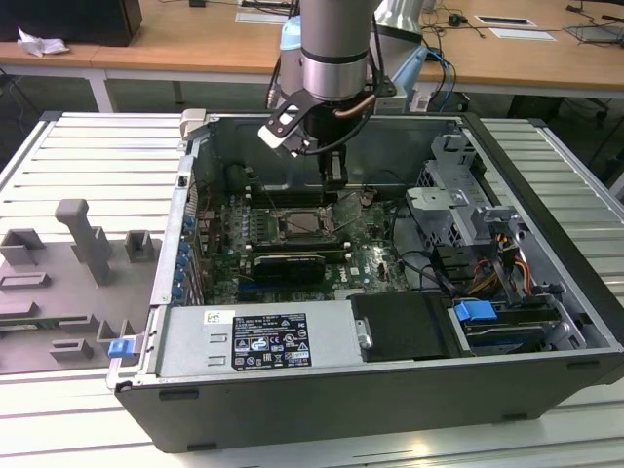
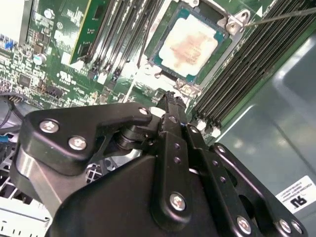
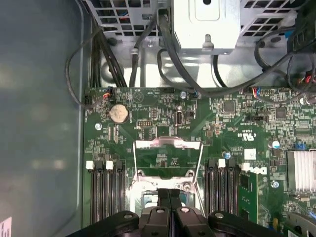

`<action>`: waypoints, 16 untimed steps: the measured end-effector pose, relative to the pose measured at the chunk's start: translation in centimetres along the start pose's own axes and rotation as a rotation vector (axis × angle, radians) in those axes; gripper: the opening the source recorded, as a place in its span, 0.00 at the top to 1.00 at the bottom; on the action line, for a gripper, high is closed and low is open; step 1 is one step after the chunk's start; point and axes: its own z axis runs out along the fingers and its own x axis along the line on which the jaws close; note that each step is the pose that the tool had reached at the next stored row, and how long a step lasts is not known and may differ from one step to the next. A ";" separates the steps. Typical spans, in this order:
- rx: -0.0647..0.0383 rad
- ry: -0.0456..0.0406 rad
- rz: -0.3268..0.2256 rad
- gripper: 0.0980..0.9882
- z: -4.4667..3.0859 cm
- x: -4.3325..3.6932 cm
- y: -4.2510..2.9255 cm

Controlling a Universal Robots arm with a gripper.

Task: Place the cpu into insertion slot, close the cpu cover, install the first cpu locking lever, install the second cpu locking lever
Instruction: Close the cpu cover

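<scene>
While grey fixture blocks (image 1: 88, 239) sit unused toward the edge of the surface (image 1: 58, 414) at the exterior view's left, the work is inside the open computer case (image 1: 292, 409) that fills the surface's middle and far side.

Left of centre on the motherboard (image 1: 370, 258), the cpu (image 2: 190, 43) lies flat in the insertion slot (image 2: 157, 61), pale face up. The cpu cover (image 3: 168, 143) appears swung up off it, since board parts show through its window in the first wrist view. Black memory slots (image 3: 106, 192) flank the socket on both sides.

The pincer (image 2: 170, 101) hangs just beside the socket. Its fingers are pressed together with nothing visible between them. I cannot tell whether the tip touches the cover. A thin locking lever (image 2: 281, 16) juts free past the socket's corner. Farther toward the exterior view's right stands the drive cage (image 1: 458, 210) with its cables.

The likeliest fault is a slip. The cover frame is thin and smooth, so a closed tip pushing off-line could skid onto the chip's face or into the memory slots. If the chip sits slightly askew, clamping could bend the socket pins. The loose lever might snag the descending fingers.
</scene>
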 end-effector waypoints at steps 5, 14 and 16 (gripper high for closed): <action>0.000 -0.0006 0.000 0.99 0.01 0.15 0.17; 0.000 -0.0008 0.000 0.99 0.03 0.36 0.40; 0.000 -0.0008 -0.001 0.99 0.03 0.41 0.45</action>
